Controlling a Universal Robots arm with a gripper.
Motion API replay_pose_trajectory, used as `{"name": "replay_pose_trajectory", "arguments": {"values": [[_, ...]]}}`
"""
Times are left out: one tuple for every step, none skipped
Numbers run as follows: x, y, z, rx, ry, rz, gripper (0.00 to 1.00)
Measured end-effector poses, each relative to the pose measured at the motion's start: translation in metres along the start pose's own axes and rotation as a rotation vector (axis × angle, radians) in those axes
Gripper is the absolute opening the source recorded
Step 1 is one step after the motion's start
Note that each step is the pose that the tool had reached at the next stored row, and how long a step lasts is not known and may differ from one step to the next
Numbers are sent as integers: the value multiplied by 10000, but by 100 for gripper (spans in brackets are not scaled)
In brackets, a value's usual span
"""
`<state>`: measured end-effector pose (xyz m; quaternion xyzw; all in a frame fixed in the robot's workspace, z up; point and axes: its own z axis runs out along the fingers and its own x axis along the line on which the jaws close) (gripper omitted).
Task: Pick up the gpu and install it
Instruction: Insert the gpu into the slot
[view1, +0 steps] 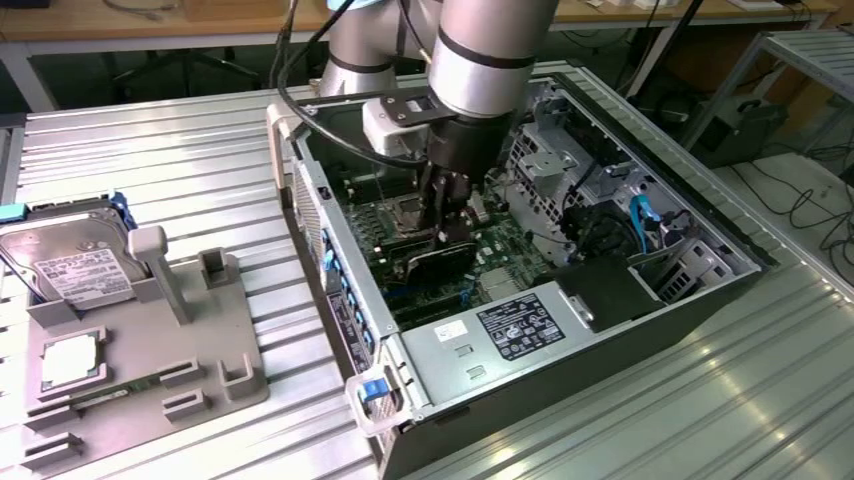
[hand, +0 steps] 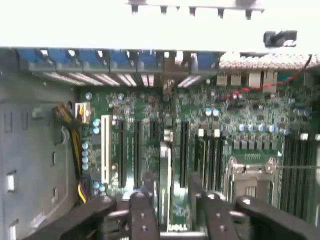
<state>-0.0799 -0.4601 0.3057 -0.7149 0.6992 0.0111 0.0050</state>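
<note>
Fingers (hand: 172, 210) apparently straddling gpu (hand: 165, 185), motherboard (hand: 240, 115)

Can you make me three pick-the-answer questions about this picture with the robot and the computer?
1. Where is the hard drive?
A. On the gray holder at the exterior view's left
B. Inside the computer case
C. On the floor

2. What colour is the motherboard?
A. Red
B. Green
C. White

3. How does the gpu sit?
A. Flat on the gray holder
B. Leaning against the outside of the case
C. On its edge over the motherboard, under the gripper

Answers:
1 A, as the drive with its white label stands on the holder, outside the case.
2 B, as the board with the long slots is green.
3 C, as the wrist view shows the card edge-on among the slots, right below the gripper.
</note>
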Motion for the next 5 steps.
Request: {"name": "replay_pose_trajectory", "arguments": {"values": [[0, 0, -1, -1, 2, 0, 33], [0, 0, 0, 0, 0, 0, 33], [0, 0, 0, -1, 1, 0, 15], [0, 0, -1, -1, 1, 0, 11], [0, 0, -1, -1, 2, -1, 11]]}}
